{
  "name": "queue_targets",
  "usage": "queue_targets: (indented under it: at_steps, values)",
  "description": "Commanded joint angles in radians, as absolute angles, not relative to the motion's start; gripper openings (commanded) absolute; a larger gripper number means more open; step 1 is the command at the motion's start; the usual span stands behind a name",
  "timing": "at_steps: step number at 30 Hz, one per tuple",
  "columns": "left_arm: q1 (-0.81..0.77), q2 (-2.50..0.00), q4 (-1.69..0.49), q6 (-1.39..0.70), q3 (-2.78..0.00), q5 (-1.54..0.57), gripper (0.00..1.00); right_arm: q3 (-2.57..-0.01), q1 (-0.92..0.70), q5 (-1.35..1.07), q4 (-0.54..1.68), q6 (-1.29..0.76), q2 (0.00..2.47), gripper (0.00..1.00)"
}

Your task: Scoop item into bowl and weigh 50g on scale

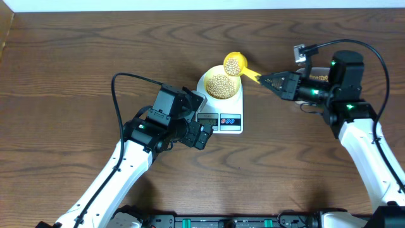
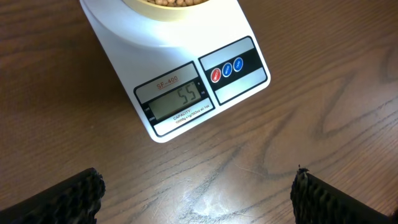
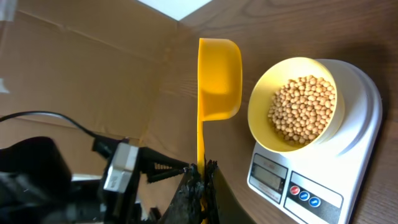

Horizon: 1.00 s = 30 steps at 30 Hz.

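Item: small round tan beans [image 3: 303, 109], heaped loose in the pale yellow bowl [image 3: 259, 118], which sits on the round platform of the white scale [image 3: 357, 155]. A further portion lies in the cup of the yellow scoop [image 1: 234, 63]. Handling, as judged: each bean is hard, smooth and light, and will roll and bounce if spilled. The lot pours rather than clumps, so it cannot be pinched and has to travel in the scoop, carried level. The bowl looks light and rigid and would likely slide on the platform if nudged, so it is best left untouched. The scoop appears to be stiff plastic, with its thin handle [image 3: 200, 140] the only sensible hold. The right gripper [image 3: 200, 180] is clamped on the end of that handle, the cup held out ahead of its fingers, close beside the bowl's rim, with a gap showing in the right wrist view. The left gripper [image 2: 198, 180] has its jaws spread wide and holds nothing. It hangs over the bare table [image 2: 292, 130], with the display [image 2: 177, 102] just ahead of its fingertips. The display appears to read 55, over target. Judgement: beans should come out of the bowl, and the scoop's load should not be tipped in.
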State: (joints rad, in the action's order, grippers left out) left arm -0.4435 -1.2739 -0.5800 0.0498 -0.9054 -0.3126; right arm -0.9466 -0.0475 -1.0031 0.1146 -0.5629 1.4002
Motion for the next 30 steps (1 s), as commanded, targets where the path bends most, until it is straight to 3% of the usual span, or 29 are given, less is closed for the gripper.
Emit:
queue_targets:
  at_steps: [1, 30]
  values:
    - [-0.445, -1.28, -0.583, 0.059, -0.92, -0.321, 0.98, -0.948, -0.105, -0.876, 0.112, -0.571, 1.409, 0.01]
    - [-0.445, -1.28, -0.583, 0.059, -0.92, -0.321, 0.98, -0.948, -0.262, -0.607, 0.111, -0.492, 1.457, 0.01]
